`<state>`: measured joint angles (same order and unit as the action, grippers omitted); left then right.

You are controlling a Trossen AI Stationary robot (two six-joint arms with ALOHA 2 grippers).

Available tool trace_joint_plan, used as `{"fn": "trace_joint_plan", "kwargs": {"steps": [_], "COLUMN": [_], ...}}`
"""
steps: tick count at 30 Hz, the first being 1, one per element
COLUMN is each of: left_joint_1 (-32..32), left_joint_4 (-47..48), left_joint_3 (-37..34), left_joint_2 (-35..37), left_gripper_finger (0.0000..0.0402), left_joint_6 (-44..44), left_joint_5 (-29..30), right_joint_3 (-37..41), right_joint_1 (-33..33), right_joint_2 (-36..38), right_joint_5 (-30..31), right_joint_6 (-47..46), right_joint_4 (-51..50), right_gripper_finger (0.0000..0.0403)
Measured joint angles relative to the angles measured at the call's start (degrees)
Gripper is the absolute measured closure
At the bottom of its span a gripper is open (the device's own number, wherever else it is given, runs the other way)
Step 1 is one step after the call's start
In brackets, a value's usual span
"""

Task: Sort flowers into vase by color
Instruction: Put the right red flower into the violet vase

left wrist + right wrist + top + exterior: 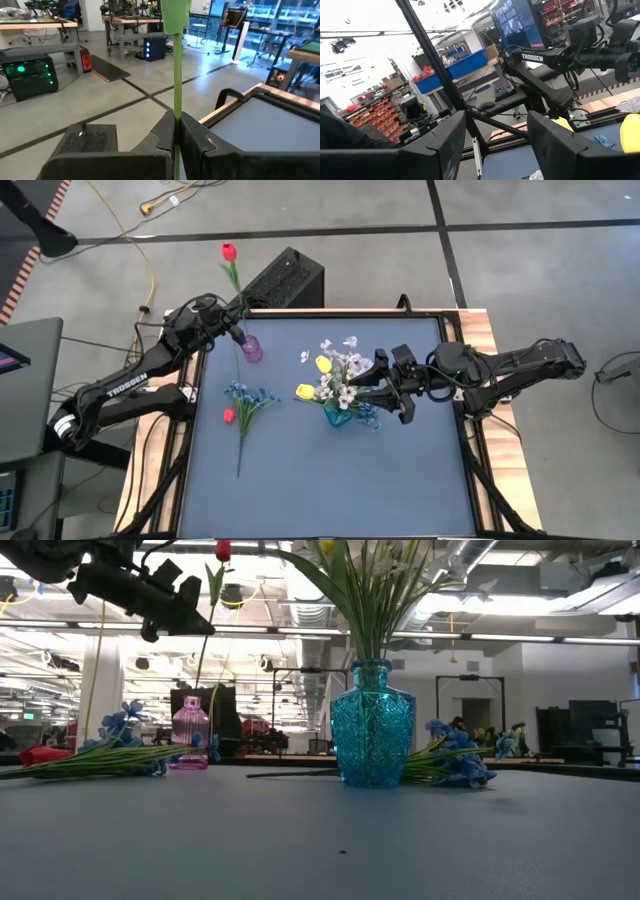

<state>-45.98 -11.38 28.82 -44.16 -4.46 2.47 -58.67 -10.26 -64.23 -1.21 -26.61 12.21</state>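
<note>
My left gripper (238,328) is over the table's far left part, above the pink vase (251,348), and is shut on a red tulip (228,251). In the low view the tulip's stem (203,635) runs down toward the pink vase (190,733); whether its end is inside I cannot tell. The blue vase (338,417) holds white sprigs and yellow tulips (322,364). My right gripper (376,388) is open, just right of those flowers. Blue sprigs (250,394) and another red tulip (229,415) lie flat on the table, and more blue sprigs (452,762) lie beside the blue vase (372,725). My left gripper pinches the red tulip's green stem (176,107) between its two fingers (197,135), well below the blossom. The fingers lie across the stem. The tulip stands nearly upright, blossom (223,550) above the gripper and the lower stem hanging toward the pink vase.
A black box (285,278) stands beyond the table's far edge, behind the left arm. The near half of the dark table top (330,490) carries nothing. Cables lie on the floor beyond the table.
</note>
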Motion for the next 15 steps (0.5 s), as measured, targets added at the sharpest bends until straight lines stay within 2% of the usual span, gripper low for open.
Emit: {"fn": "trace_joint_plan", "kwargs": {"steps": [15], "left_joint_1": [0.02], "left_joint_4": [2.01], "left_joint_3": [0.00], "left_joint_2": [-0.07], "left_gripper_finger": [0.0401], "left_joint_6": [1.85], "left_joint_5": [0.91], "right_joint_3": [0.00], "right_joint_1": [-0.49], "right_joint_2": [0.00], "right_joint_5": [-0.02], "right_joint_6": [-0.55], "right_joint_4": [0.23], "right_gripper_finger": [0.0165]}}
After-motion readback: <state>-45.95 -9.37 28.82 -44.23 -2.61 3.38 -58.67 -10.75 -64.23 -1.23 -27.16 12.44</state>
